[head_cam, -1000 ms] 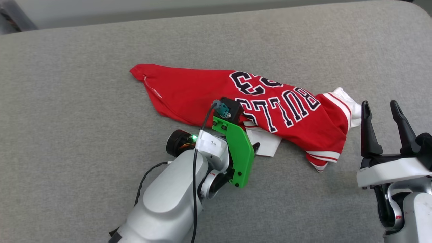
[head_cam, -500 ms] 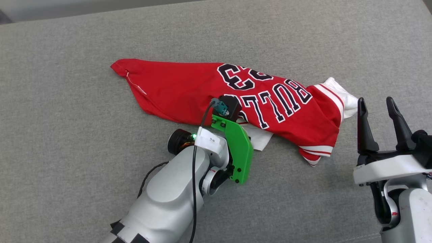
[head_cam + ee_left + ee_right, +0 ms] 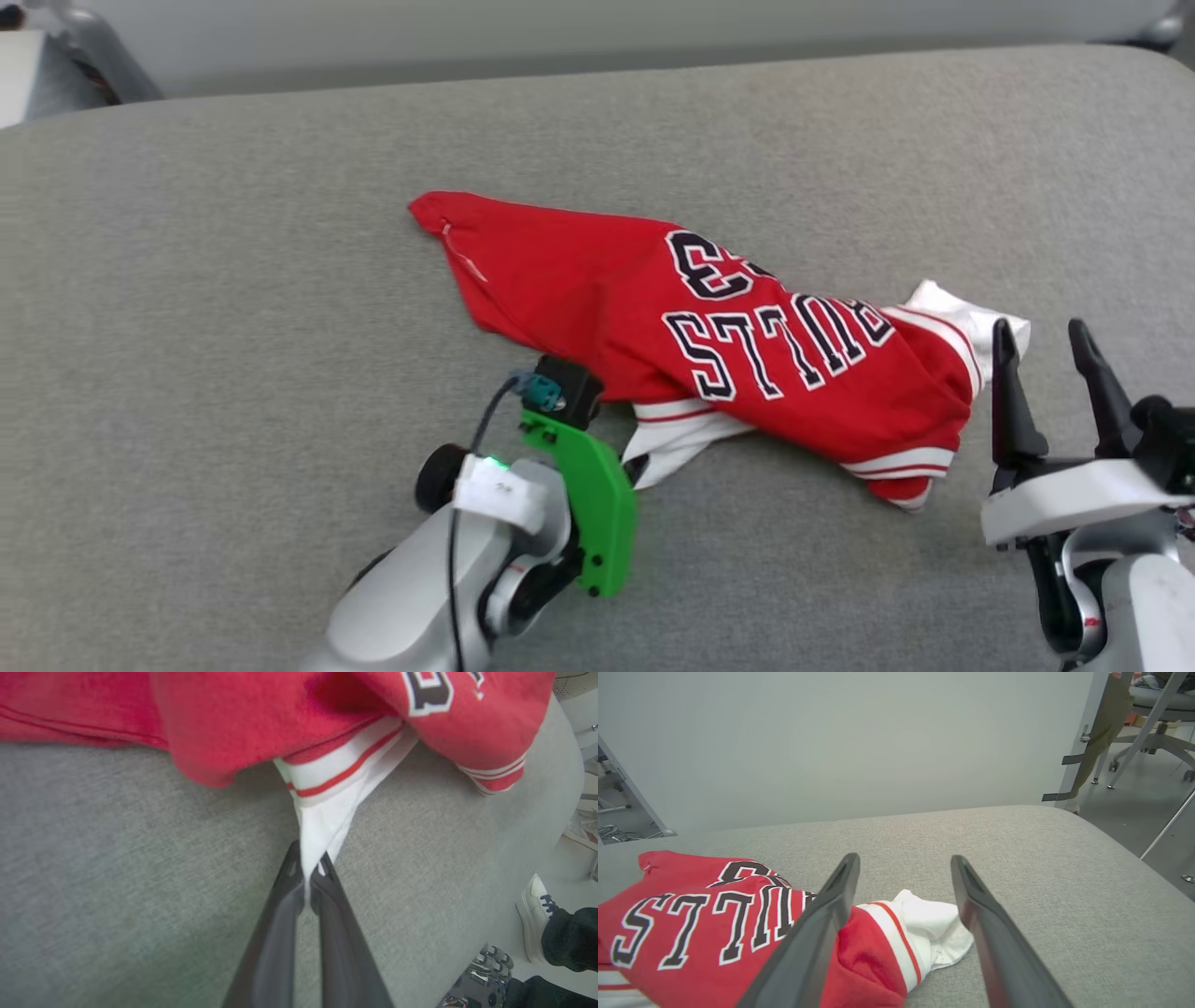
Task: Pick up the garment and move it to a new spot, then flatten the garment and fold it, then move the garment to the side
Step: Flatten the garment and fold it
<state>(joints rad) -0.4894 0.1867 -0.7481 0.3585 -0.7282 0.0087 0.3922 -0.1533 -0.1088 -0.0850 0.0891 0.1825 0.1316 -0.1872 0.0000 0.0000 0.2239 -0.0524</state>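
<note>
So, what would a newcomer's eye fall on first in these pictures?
The red BULLS jersey lies crumpled across the middle of the gray cushion. At its near edge the left gripper is shut on a white sleeve, with a bright green bracket on that wrist. The right gripper stands open by the jersey's right end.

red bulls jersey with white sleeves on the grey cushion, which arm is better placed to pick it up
Left: the left gripper is shut on the white striped-trim sleeve of the red jersey. The right gripper stands open by the other white sleeve, holding nothing.
</note>
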